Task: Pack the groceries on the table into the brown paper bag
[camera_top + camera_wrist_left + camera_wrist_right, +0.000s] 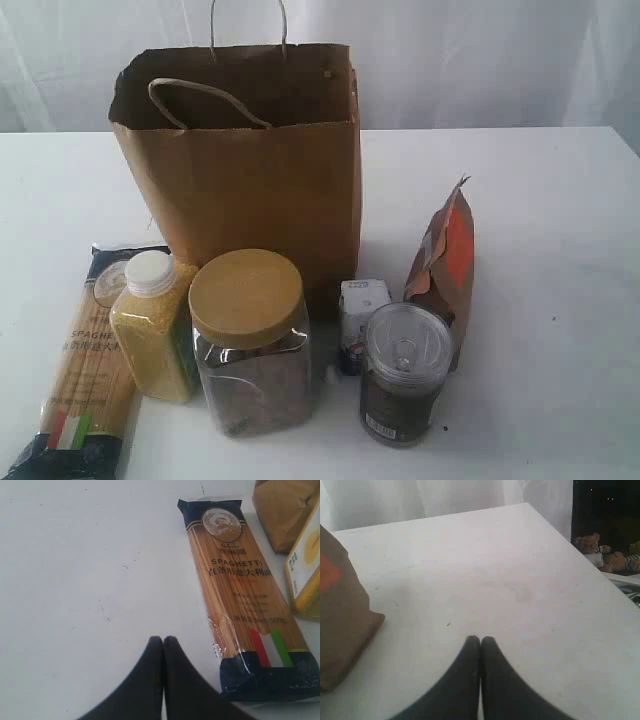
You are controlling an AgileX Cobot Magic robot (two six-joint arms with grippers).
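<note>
- the tall brown kraft paper bag with twisted paper loop handles [240, 190] is standing upright with its mouth open at the back of the wide white surface [560, 230].
- the long clear spaghetti packet with dark blue ends [85, 365] is lying flat at the front left, its far end reaching towards the bag's left corner.
- the plastic bottle of yellow grain with a white cap [160, 335] is standing just beside the packet, on its right.
- the clear square jar with a tan screw lid [250, 350] is standing in front of the bag, close against the bottle.
- the small white-and-blue carton [358, 318] is standing between that jar and the dark round jar with a clear lid [403, 378], which is partly covering it.
- the brown pouch with an orange label [447, 262] is standing upright behind the dark jar, to the right of the bag.
- all six groceries are sitting on the surface, outside the bag.
- the left pincer [163, 642] is pressing its black tips together on nothing, pointing at bare surface near the packet's dark blue end.
- the right pincer [480, 642] is also holding its tips together, empty, over bare surface with the pouch off to one side.
</note>
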